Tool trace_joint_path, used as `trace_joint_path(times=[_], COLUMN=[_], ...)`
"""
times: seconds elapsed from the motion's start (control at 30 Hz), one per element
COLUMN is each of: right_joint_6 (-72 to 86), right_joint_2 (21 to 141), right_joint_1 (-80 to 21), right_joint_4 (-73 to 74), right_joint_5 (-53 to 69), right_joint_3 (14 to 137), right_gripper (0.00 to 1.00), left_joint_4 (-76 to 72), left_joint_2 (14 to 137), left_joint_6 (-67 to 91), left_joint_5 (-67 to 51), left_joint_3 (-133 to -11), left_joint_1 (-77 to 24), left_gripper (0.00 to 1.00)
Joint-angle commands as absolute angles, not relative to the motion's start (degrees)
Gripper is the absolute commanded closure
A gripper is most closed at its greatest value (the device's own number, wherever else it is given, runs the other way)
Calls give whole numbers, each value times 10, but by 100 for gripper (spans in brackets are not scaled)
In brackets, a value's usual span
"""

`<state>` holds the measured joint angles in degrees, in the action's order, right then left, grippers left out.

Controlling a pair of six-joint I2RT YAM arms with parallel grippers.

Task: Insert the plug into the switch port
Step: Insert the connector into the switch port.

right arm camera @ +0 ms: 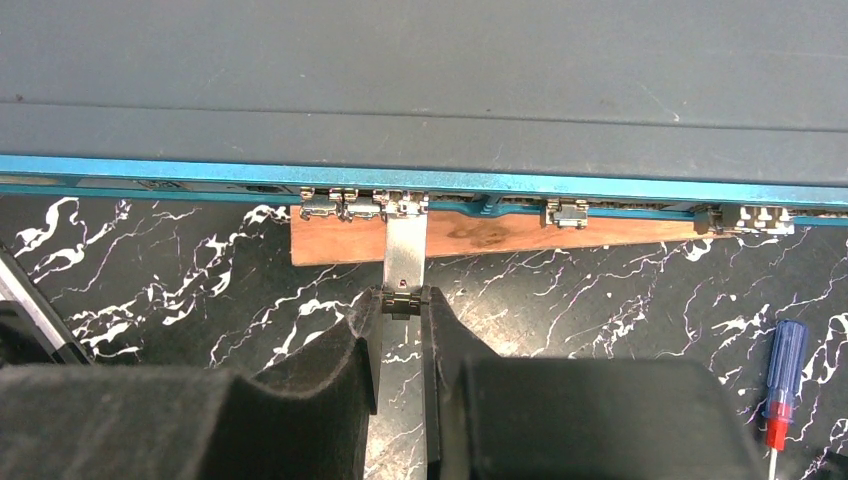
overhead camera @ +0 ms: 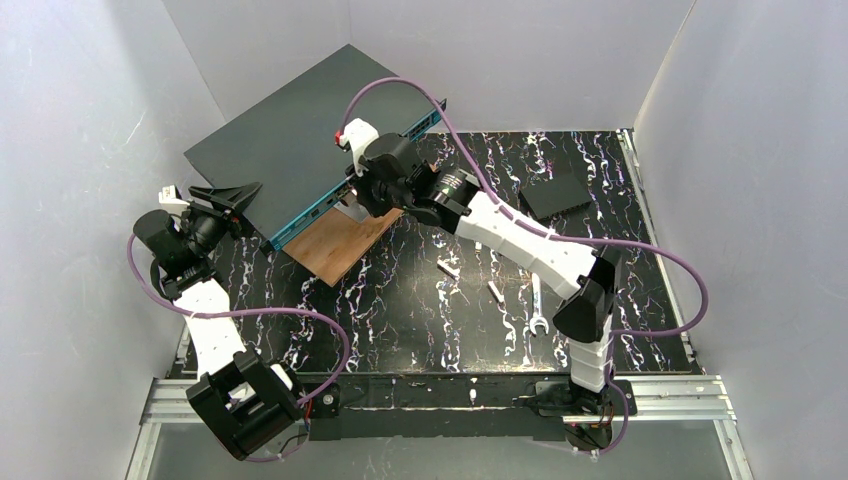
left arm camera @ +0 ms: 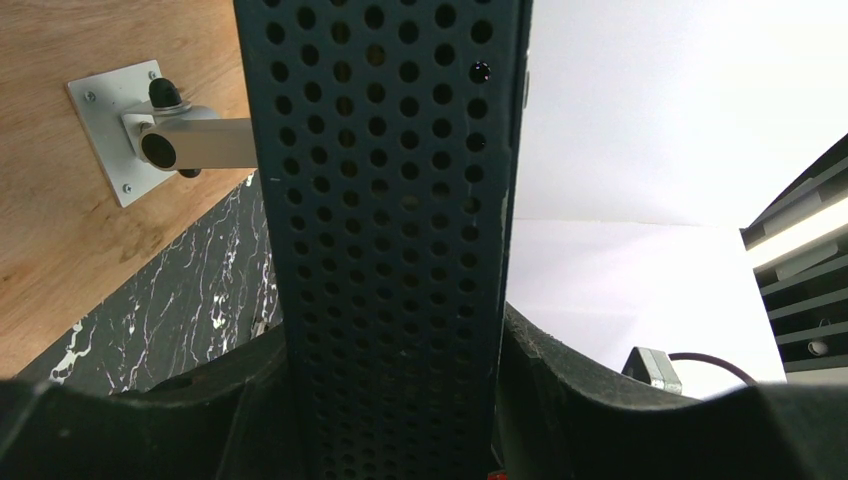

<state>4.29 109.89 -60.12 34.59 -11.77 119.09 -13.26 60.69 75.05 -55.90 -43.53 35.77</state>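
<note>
Right gripper (right arm camera: 402, 300) clamps the plug (right arm camera: 404, 250), its tip meeting a port (right arm camera: 405, 206) at twelve o'clock on the switch (right arm camera: 420, 80), which left gripper (left arm camera: 390, 400) grips; pushing fully home seemingly remains.

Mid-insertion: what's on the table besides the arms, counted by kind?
Large flat dark grey metal switch, teal port edge: 1
Silver metal plug: 1
Brown wooden board: 1
Silver bracket plate with tube, on the board: 1
Small flat black square box: 1
Silver open-ended spanner: 1
Small white pegs: 2
Blue-handled screwdriver: 1
Total: 9
</note>
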Motion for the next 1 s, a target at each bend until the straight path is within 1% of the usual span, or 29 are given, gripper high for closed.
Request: trace_joint_path(times=[0.0, 0.03, 0.43, 0.6, 0.7, 0.8, 0.97], right_joint_6=[43, 45, 44, 44, 41, 33, 24], right_joint_2=[1065, 1061, 1050, 1053, 1052, 1060, 1076], right_joint_1=[-605, -605, -605, -605, -605, -605, -605], right_joint_4=[216, 204, 144, 133, 121, 125, 146], right_joint_5=[-113, -115, -122, -123, -123, -124, -123], right_joint_3=[1162, 1154, 1145, 1151, 1151, 1169, 1207], right_gripper=[96, 99, 99, 97, 94, 91, 90], left_joint_4=[-116, -116, -116, -116, -116, -116, -116], left_joint_2=[601, 602, 602, 602, 602, 602, 601], left_joint_6=[707, 707, 707, 707, 707, 707, 707], left_joint_5=[-599, -599, -599, -599, -599, -599, -598], left_joint_3=[-421, -421, -421, -421, -421, -421, -420], left_joint_1=[352, 351, 352, 351, 351, 351, 350], left_gripper=[100, 100, 100, 100, 100, 100, 100])
